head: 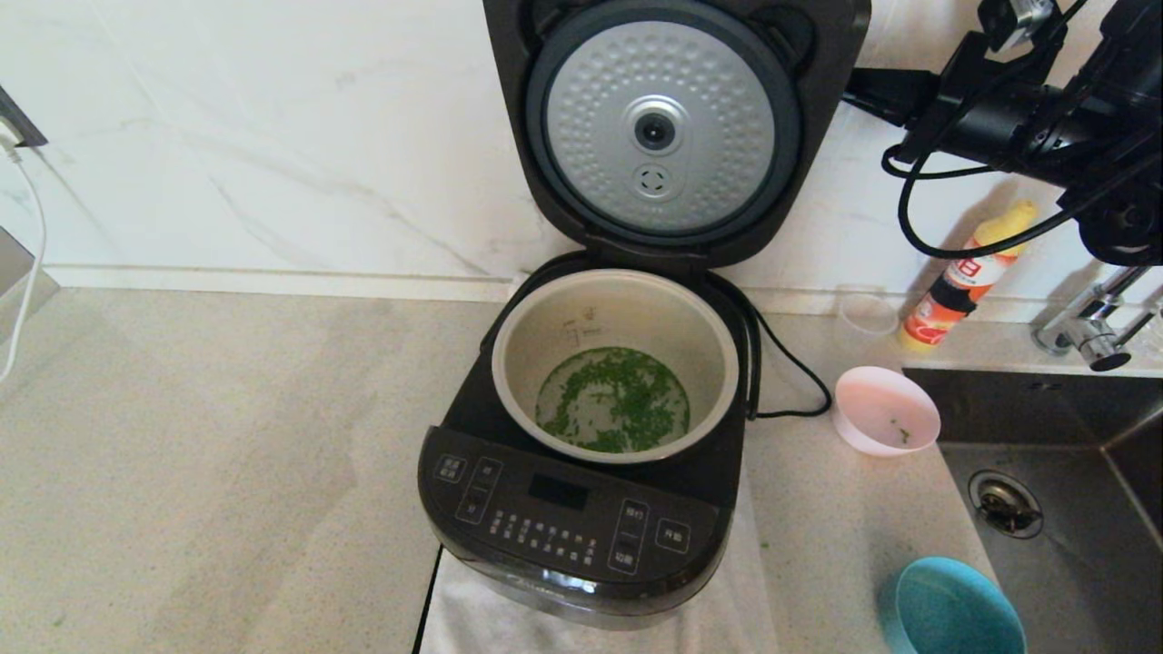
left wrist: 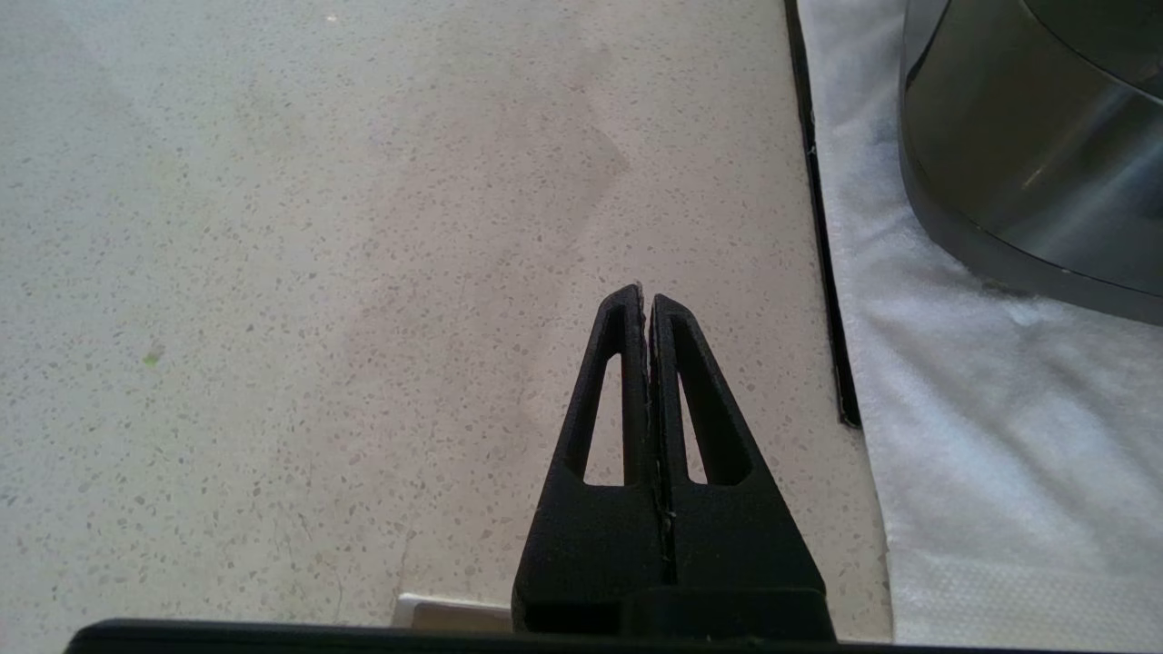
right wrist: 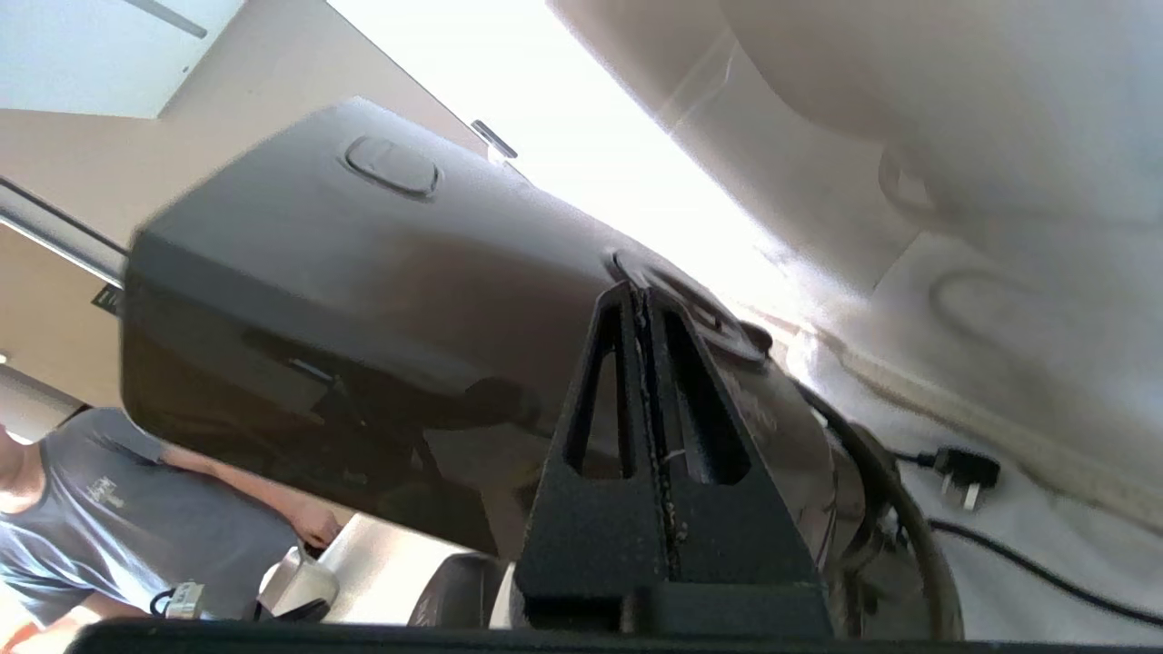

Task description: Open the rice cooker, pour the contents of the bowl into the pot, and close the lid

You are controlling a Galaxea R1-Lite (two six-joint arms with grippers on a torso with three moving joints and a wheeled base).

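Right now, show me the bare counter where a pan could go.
Free: the wide speckled beige counter on the robot's left of the glossy black rice cooker, up to the marble wall. Crowded: on the cooker's right, the pale-pink bowl, black power cord, orange bottle, teal bowl and steel sink.

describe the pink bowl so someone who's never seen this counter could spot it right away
Start at the big black rice cooker with its lid standing open. On the counter between it and the steel sink sits the pale-pink bowl, nearly empty, a few green bits left inside. The other bowl nearby, the teal bowl, is larger and nearer the front edge.
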